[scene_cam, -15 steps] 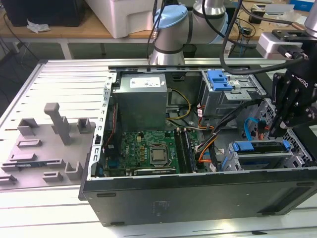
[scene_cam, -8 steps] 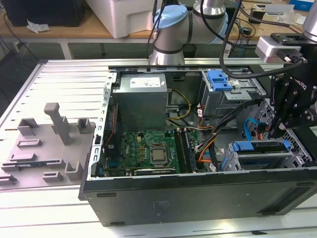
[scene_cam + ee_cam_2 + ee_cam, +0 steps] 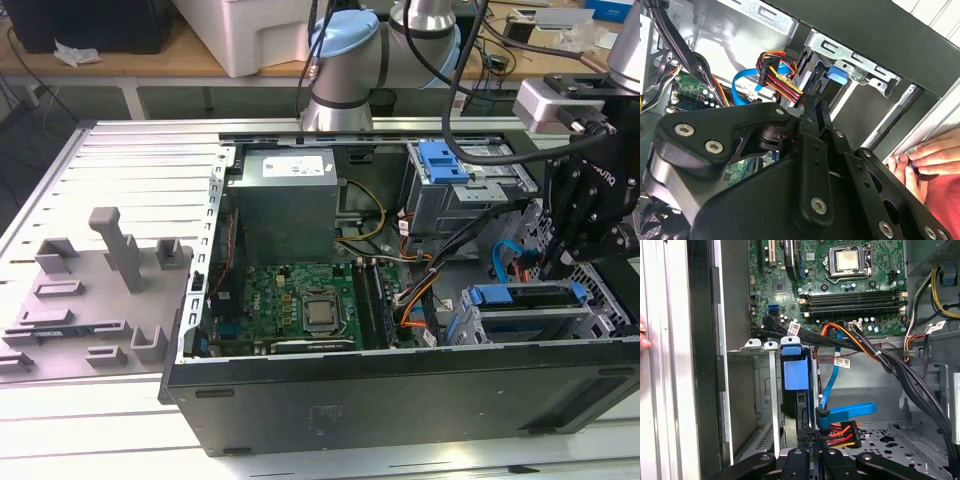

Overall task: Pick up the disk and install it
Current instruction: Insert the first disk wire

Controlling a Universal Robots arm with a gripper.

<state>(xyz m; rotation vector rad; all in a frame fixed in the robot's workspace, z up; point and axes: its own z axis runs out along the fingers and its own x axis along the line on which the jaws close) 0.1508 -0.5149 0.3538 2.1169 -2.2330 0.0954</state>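
Disk (image 3: 795, 377) sits on edge in the drive bay at the front corner of the open PC case (image 3: 400, 400). Its blue carrier bracket faces up out of the slot, and in the exterior view (image 3: 525, 298) it's at the case's near right end. Blue tab also shows in the second wrist view (image 3: 836, 75).

Gripper (image 3: 812, 450) is right at the disk's rear edge, lined up with the slot (image 3: 815, 107). The jaws are almost closed. It looks like contact with the disk, but not certain.

Power plug with orange/red/yellow wires (image 3: 840, 432) is held in the gripper and flat blue data cable (image 3: 845, 412) hangs just beside it, both apparently not plugged into the disk.

Motherboard (image 3: 300, 300) is mid-case. Grey power supply (image 3: 290, 205) and blue-handled drive cage (image 3: 450, 190) are along the far wall.

Person's hand (image 3: 925, 157) is outside the case wall near the bay.

Case lies on its side on a slatted tabletop (image 3: 100, 420), with grey fixture blocks (image 3: 110, 270) at the exterior view's left.
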